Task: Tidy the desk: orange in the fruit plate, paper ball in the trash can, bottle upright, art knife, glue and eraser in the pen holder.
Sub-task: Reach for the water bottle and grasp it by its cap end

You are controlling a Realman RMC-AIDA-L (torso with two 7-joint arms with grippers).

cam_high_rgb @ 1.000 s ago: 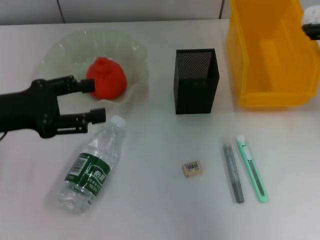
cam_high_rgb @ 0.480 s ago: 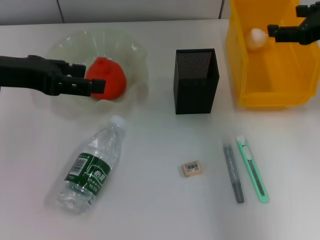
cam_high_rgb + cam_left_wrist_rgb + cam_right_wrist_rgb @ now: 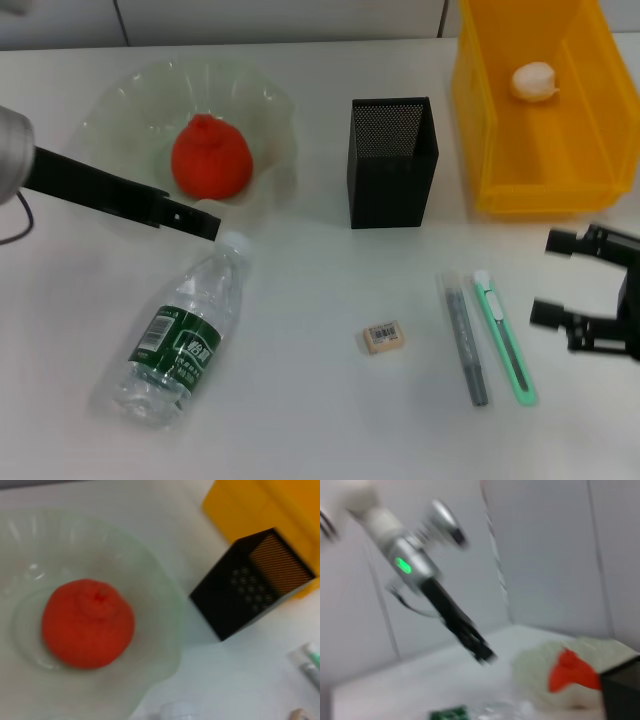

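Observation:
The orange (image 3: 210,157) lies in the glass fruit plate (image 3: 275,110). The paper ball (image 3: 533,80) lies in the yellow bin (image 3: 480,150). The clear bottle (image 3: 185,335) lies on its side at the front left. The eraser (image 3: 384,337), grey glue stick (image 3: 466,345) and green art knife (image 3: 505,338) lie in front of the black mesh pen holder (image 3: 392,175). My left gripper (image 3: 200,222) hangs just above the bottle's cap, seen edge-on. My right gripper (image 3: 547,280) is open and empty, just right of the art knife.
The left wrist view shows the orange (image 3: 87,622), the plate rim (image 3: 165,595), the pen holder (image 3: 250,582) and the bin (image 3: 270,505). The right wrist view shows my left arm (image 3: 455,615) and the orange (image 3: 570,672).
The paper ball left my right gripper and now lies in the bin. The right gripper came down to the front right by the knife. The left gripper turned and moved toward the bottle's cap.

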